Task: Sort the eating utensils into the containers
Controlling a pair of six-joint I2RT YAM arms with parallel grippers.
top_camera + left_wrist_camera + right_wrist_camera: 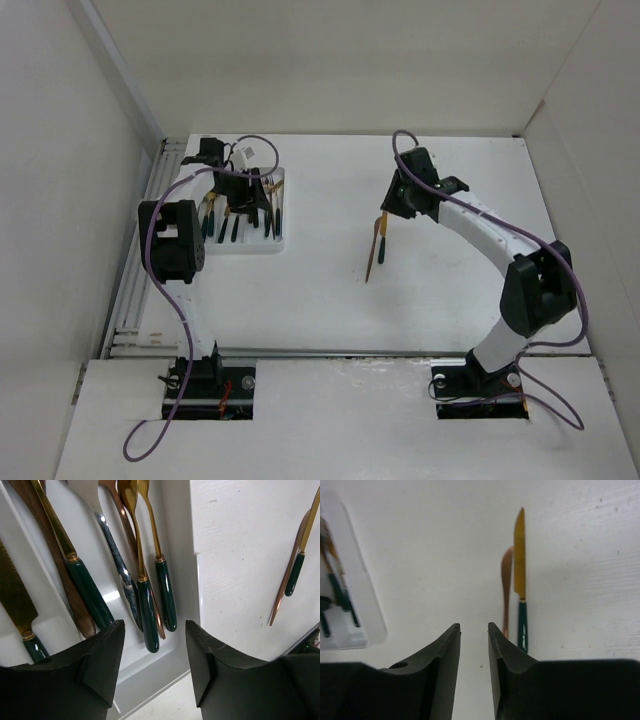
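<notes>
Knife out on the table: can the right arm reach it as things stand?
Probably yes. The knife lies on bare table just beside the right gripper, jaws apart and empty, with nothing between them. It likely needs to come down to the table.

The left gripper [155, 630] hung open near the far-left corner of the table [330, 310], while the right gripper [473, 627] hovered mid-table, jaws narrowly parted.
</notes>
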